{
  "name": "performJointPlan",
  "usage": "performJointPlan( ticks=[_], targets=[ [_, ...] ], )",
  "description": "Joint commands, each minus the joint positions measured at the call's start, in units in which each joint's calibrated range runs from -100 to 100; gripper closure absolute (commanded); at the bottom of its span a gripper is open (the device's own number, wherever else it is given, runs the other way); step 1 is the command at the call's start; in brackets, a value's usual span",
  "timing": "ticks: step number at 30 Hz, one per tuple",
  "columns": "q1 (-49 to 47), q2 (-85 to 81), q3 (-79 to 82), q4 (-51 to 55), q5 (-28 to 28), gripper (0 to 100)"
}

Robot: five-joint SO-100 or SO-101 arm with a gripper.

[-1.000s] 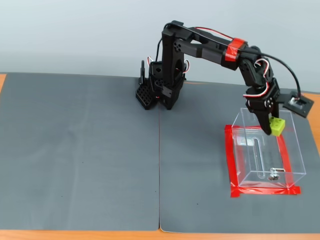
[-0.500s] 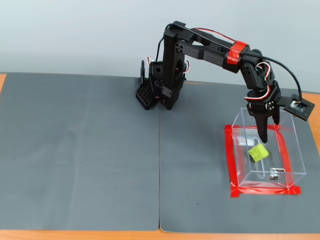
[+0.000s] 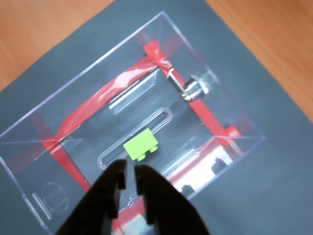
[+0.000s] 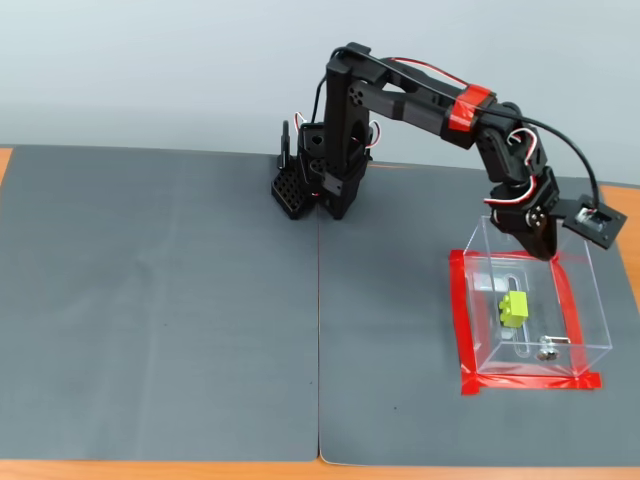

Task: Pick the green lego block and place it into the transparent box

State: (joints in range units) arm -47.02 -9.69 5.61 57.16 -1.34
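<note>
On the table (image 4: 20, 470), a wooden surface showing only at the edges, two dark grey mats (image 4: 160, 310) lie side by side and cover nearly everything in the fixed view, meeting at a seam that runs down from the base of the black arm (image 4: 400, 100). The arm stands at the far middle of the mats and reaches to the right in that view, with a red band around its upper link and red and white wires along it. Below its tip sits the transparent box (image 4: 598, 300), a clear rectangular container framed on the mat by strips of red tape (image 4: 460, 320). The gripper (image 3: 130, 172) hangs just over the box's far end; in the wrist view its two black fingers are close together with only a narrow gap between them, and they hold nothing. The green lego block (image 3: 141, 145) lies inside the box on its floor, beside a long slot, apart from the gripper. A small metal part (image 3: 191, 89) rests on the box floor near the end away from the arm.
</note>
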Motion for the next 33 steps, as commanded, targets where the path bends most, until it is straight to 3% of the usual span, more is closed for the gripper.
performJointPlan(
  ticks=[1,13,26,33],
  targets=[
    [3.41,-6.55,-1.77,0.31,0.33,98],
    [18.93,-19.86,0.4,9.08,0.33,98],
    [41.91,-45.21,26.54,8.38,0.33,98],
    [46.83,-56.83,37.94,8.21,0.33,98]
  ],
)
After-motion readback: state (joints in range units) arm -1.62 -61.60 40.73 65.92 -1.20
